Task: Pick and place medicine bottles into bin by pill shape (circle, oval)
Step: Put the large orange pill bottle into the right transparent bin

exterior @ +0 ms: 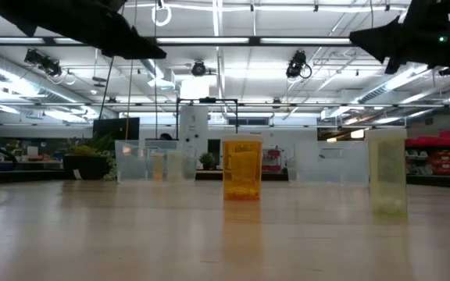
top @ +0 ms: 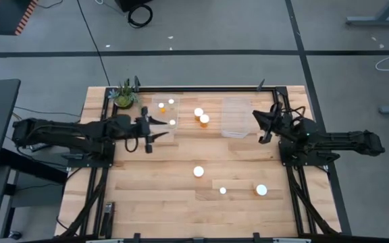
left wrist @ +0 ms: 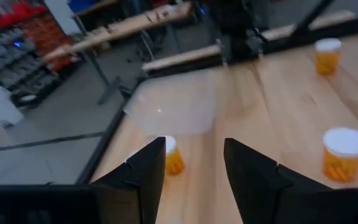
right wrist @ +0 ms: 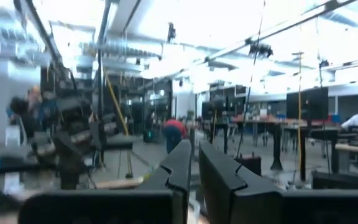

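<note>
Upright on bare wood, medicine bottles point(top: 198, 171) stand scattered mid-table and in the left bin point(top: 165, 116), while left gripper point(top: 151, 132) hangs open beside it and right gripper point(top: 260, 128) nearly closed, empty.

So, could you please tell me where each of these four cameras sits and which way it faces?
High view: overhead, straight down on the table; both arms, left gripper, right gripper.
Low view: tabletop level, facing an amber bottle; arms overhead.
Left wrist view: looks past its open fingers at bottles and the empty bin.
Right wrist view: level into the room; own fingers nearly together.
Shared: high and left wrist views both show that bin.
</note>
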### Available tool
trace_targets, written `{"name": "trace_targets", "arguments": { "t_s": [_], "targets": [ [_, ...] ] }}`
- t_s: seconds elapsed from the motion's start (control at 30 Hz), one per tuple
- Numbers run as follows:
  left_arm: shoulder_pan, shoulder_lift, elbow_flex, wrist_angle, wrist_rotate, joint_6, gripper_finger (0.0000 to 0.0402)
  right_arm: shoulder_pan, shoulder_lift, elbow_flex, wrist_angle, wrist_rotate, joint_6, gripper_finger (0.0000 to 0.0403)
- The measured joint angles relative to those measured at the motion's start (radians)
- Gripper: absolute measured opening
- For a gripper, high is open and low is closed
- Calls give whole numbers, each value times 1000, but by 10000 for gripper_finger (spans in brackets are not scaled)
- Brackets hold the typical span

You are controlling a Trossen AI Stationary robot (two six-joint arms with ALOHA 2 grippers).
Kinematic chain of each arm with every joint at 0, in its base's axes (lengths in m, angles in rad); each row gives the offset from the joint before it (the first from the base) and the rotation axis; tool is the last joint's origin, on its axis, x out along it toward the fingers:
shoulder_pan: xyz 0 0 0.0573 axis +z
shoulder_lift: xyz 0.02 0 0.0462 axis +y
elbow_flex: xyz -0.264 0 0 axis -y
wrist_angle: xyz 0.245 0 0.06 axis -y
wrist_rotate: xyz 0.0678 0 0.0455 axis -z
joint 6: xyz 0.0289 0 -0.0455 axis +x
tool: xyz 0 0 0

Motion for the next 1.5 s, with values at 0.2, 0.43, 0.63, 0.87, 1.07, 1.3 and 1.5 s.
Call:
{"name": "trace_targets", "arguments": {
  "t_s": [0.2, 0.43, 0.63, 0.87, 1.07, 1.3, 1.5],
  "targets": [
    [36, -89, 3, 19, 0, 11, 172, -12, 47, 103, -72, 13, 16, 39],
    [38, -117, 3, 22, 0, -25, 172, -53, 246, 346, -357, 12, 29, 39],
    [38, -116, -24, 27, 0, -47, 172, -60, 464, 495, -566, -16, 124, 39],
    [39, -117, -43, 31, 0, -47, 172, -58, 730, 675, -741, -49, 180, 39],
    [39, -116, -43, 29, 0, -87, 172, -65, 938, 855, -876, -51, 199, 58],
    [38, -116, -43, 28, 0, -156, 172, -84, 1132, 1055, -1009, -45, 223, 117],
    [38, -116, -42, 27, 0, -232, 172, -111, 1273, 1234, -1220, -42, 269, 170]
  ]
}}
